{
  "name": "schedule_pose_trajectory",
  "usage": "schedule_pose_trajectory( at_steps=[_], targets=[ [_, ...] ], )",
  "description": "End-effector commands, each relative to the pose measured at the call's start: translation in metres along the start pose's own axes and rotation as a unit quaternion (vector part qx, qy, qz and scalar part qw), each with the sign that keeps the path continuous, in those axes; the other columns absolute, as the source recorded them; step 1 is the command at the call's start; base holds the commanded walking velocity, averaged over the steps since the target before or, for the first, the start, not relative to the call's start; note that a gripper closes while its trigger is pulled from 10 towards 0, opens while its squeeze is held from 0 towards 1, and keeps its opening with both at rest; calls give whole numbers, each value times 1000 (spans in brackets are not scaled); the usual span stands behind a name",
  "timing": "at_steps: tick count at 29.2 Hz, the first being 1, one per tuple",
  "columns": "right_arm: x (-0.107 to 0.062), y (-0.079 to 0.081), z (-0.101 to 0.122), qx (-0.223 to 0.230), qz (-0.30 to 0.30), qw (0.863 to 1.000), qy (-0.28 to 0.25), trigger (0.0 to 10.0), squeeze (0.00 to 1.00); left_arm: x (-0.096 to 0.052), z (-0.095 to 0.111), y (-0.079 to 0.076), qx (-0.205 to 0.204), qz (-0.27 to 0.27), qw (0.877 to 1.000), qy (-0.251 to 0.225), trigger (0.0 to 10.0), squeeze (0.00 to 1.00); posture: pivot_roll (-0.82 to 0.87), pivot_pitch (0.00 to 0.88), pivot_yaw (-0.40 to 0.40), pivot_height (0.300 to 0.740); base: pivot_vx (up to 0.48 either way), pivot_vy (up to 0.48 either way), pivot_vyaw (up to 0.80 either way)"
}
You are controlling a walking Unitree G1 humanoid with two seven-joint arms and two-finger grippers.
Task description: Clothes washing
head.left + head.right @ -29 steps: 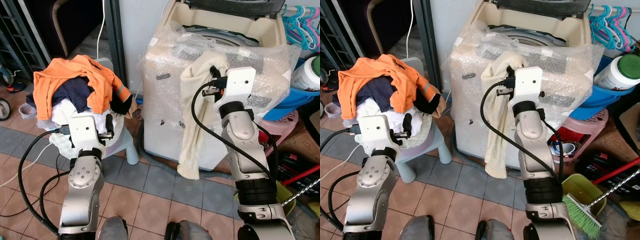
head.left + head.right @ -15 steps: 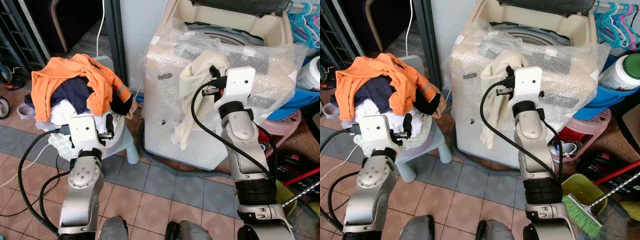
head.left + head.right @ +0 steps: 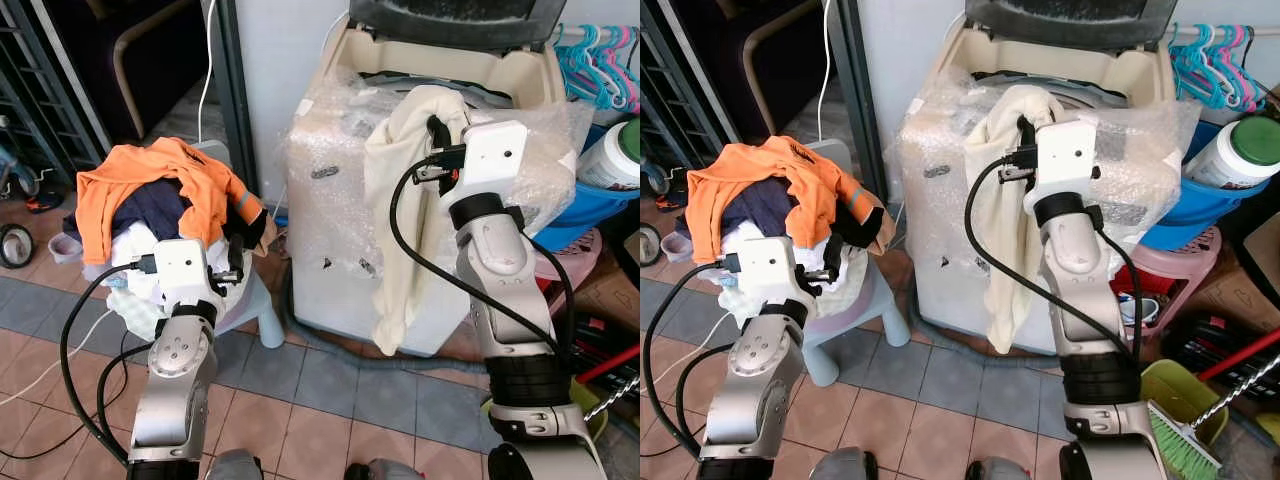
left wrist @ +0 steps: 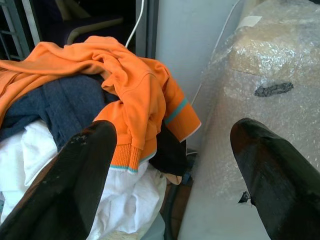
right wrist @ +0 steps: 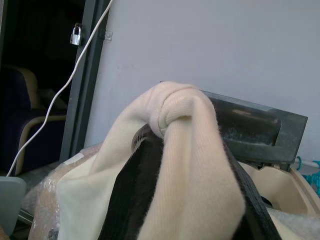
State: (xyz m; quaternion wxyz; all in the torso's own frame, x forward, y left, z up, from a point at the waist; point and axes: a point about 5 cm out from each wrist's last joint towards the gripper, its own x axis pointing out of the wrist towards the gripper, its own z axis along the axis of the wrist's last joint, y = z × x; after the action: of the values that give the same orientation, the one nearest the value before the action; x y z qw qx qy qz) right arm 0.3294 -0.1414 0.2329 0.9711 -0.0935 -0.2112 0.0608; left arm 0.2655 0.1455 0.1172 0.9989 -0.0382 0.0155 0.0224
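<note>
My right gripper [image 3: 436, 128] is shut on a cream garment [image 3: 400, 210], which hangs down the front of the bubble-wrapped washing machine [image 3: 330, 200]. The cloth drapes over the black fingers [image 5: 135, 200] in the right wrist view. The machine's lid [image 3: 455, 22] stands up and the tub rim [image 3: 520, 75] is exposed just behind the gripper. My left gripper [image 3: 235, 268] is open beside a pile of laundry [image 3: 150, 205] on a pale stool [image 3: 262, 305], topped by an orange sweater [image 4: 130, 85] over dark blue and white clothes.
A dark doorway with a metal grille [image 3: 40, 90] lies at the left. Right of the machine are a blue tub [image 3: 600, 200] holding a green-capped jar [image 3: 612, 155], teal and pink hangers [image 3: 595, 55], a pink basket [image 3: 575, 255] and a green brush [image 3: 1185, 455]. The floor is tiled.
My right gripper has lifted the cream garment higher, up to the machine's rim. The camera has shifted, so the whole scene sits lower and further right. The left gripper stays by the pile.
</note>
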Motion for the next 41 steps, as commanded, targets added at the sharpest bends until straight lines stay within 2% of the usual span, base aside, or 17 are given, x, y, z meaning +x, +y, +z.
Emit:
schedule_pose_trajectory(
  at_steps=[1, 11, 14, 16, 19, 20, 23, 25, 27, 30, 32, 35, 36, 38, 39, 40, 41],
  targets=[
    [3, 0, 0, 3, 8, 1000, 0, 10000, 0, -1, -1, 1, 1, 4, 1000, 0, 10000, 0, 28, 31, -12, 740, 472, 0, 0],
    [12, -2, 1, -4, 13, 1000, -12, 10000, 0, -2, -2, 6, 8, 6, 1000, 2, 10000, 0, 34, 39, -6, 740, 474, 0, 0],
    [22, -9, 6, -8, 7, 1000, -21, 10000, 0, -2, -2, 4, 9, 3, 1000, 3, 10000, 0, 32, 40, -6, 740, 472, 0, 0],
    [40, -18, 17, -20, 3, 999, -39, 10000, 0, -1, -3, 2, 6, -1, 1000, 6, 10000, 0, 32, 39, -6, 740, 472, 0, 0],
    [55, -27, 28, -29, 2, 998, -53, 10000, 0, 0, -3, 0, 5, -2, 1000, 6, 10000, 0, 35, 37, -10, 740, 472, 0, 0],
    [70, -34, 38, -36, -3, 998, -60, 10000, 0, 1, -2, 0, 9, 1, 1000, 5, 10000, 0, 38, 36, -13, 740, 472, 0, 0],
    [86, -46, 53, -58, -19, 996, -68, 10000, 0, 2, -2, 0, 9, 6, 1000, 3, 10000, 0, 45, 35, -18, 740, 157, 0, 0],
    [105, -74, 72, -54, -75, 994, -53, 10000, 0, 1, -2, 2, 12, 16, 1000, 5, 10000, 0, 53, 33, -24, 740, 0, 0, 0],
    [113, -95, 83, -37, -122, 991, -35, 10000, 0, -1, -2, 3, 13, 21, 1000, 5, 10000, 0, 60, 33, -30, 740, 0, 0, 0],
    [114, -102, 86, -39, -134, 990, -29, 10000, 0, -1, -3, 4, 13, 24, 1000, 6, 10000, 0, 65, 33, -36, 740, 0, 0, 0],
    [115, -103, 84, -37, -123, 992, -15, 10000, 0, -2, -3, 4, 14, 26, 1000, 6, 10000, 0, 68, 34, -40, 740, 0, 0, 0],
    [114, -85, 56, 8, -53, 998, 41, 10000, 0, -3, -4, 4, 14, 30, 999, 7, 10000, 0, 66, 40, -44, 740, 0, 0, 0],
    [110, -74, 37, 21, -13, 997, 78, 10000, 0, -3, -4, 4, 15, 30, 999, 7, 10000, 0, 65, 42, -43, 740, 0, 0, 0],
    [102, -58, 7, -12, 46, 988, 146, 10000, 0, -3, -4, 3, 16, 30, 999, 9, 10000, 0, 63, 45, -42, 740, 0, 0, 0],
    [91, -49, -14, -4, 78, 980, 185, 10000, 471, -4, -4, 3, 16, 28, 999, 10, 10000, 0, 61, 51, -41, 740, 0, 0, 0],
    [86, -49, -23, 2, 75, 978, 197, 10000, 1000, -4, -5, 3, 17, 27, 999, 10, 10000, 0, 61, 51, -41, 740, 0, 0, 0],
    [86, -49, -23, 2, 75, 978, 197, 10000, 1000, -4, -5, 3, 17, 27, 999, 10, 10000, 0, 61, 51, -41, 740, 0, 0, 0]
  ],
)
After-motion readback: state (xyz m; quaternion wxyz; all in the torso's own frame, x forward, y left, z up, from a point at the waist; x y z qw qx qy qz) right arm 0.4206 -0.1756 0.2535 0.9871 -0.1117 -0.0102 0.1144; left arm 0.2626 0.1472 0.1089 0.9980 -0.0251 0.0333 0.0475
